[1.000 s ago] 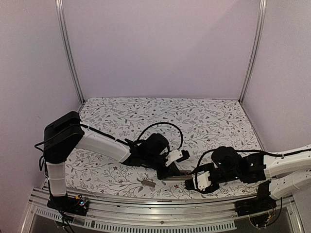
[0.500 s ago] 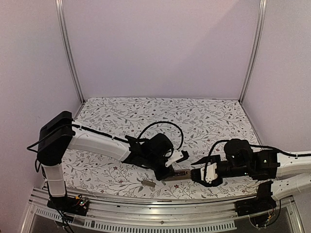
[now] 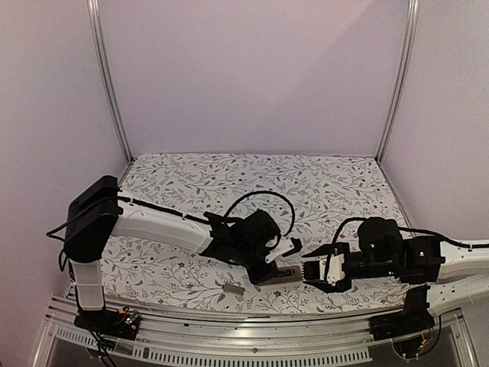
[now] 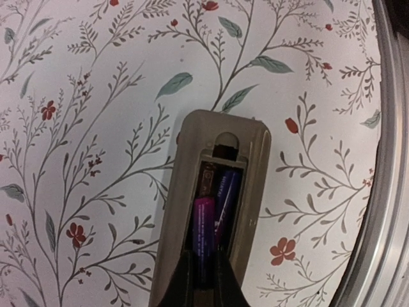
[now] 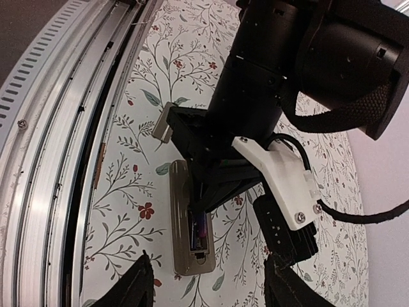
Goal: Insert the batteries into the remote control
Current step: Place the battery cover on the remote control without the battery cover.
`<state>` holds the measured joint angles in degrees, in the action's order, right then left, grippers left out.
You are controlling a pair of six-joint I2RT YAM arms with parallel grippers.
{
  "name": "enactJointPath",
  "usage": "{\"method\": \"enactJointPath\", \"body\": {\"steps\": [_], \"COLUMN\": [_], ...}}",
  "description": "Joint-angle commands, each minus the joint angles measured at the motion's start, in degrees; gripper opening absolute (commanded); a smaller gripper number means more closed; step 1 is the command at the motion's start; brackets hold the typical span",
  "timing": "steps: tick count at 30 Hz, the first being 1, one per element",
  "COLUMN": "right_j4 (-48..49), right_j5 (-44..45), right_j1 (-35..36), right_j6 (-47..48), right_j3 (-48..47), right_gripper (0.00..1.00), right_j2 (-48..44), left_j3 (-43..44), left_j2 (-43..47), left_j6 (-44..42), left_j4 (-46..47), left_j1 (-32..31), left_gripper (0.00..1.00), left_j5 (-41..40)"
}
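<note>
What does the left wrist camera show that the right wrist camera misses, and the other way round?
Only the left wrist view: a dark blue battery lying next to the purple battery inside the remote. Only the right wrist view: the loose cover piece, the left arm from outside, and the open right pincer. Both: the remote back-up on the flowered cloth beside a metal rail, with the left pincer closed around the purple battery.

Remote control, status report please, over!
Left gripper: jaws pinching slim purple battery in recess of tan-grey rectangular remote, beside dark blue battery. Right gripper: jaws open, empty. Nothing blocking recess.
</note>
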<state>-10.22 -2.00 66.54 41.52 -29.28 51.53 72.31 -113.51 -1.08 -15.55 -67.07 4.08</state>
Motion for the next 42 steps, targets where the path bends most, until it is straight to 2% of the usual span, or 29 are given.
{"method": "enactJointPath", "body": {"steps": [1,11,16,21,25,29,32,35,38,42], "right_j4": [0.68,2.38,2.96,1.86,0.96,7.77,14.57,16.97,18.1,21.87], "right_j5": [0.74,0.86,0.19,-1.02,-0.77,3.46,8.44,12.13,11.61,10.69], "right_j1": [0.81,1.29,2.54,5.99,7.05,7.04,7.02,6.74,5.59,3.42], "right_j6": [-2.28,-4.25,-4.65,-2.55,-1.5,2.49,6.13,7.93,6.63,4.51], "right_j3": [1.05,2.0,2.67,2.37,3.71,7.28,8.62,8.16,6.62,6.85], "right_gripper": [0.58,0.57,0.57,0.57,0.57,0.58,0.63,0.64,0.59,0.58], "right_j2": [-1.15,-1.69,-1.19,0.88,5.09,9.37,14.0,19.27,24.29,25.54], "left_j3": [2.46,8.0,8.05,4.46,2.4,-0.04,-1.77,-2.54,-2.79,-2.76], "left_j2": [-4.42,-7.78,-9.53,-9.34,-9.32,-8.47,-7.97,-8.02,-8.04,-7.86], "left_j6": [-1.21,-3.71,-2.76,-1.61,-2.12,-2.32,-2.89,-3.6,-4.12,-4.84], "left_j4": [-5.13,-12.68,-10.27,-6.01,-3.95,-1.0,0.72,1.53,2.08,2.57], "left_j1": [-1.2,-3.45,-3.69,-3.01,-2.58,-1.74,-0.96,-0.5,-0.32,-0.13], "left_gripper": [0.0,0.0,0.0,0.0,0.0,0.0,0.0,0.0,0.0,0.0], "left_j5": [-3.43,-6.35,-3.73,0.21,0.73,3.19,4.57,5.65,6.49,7.06]}}
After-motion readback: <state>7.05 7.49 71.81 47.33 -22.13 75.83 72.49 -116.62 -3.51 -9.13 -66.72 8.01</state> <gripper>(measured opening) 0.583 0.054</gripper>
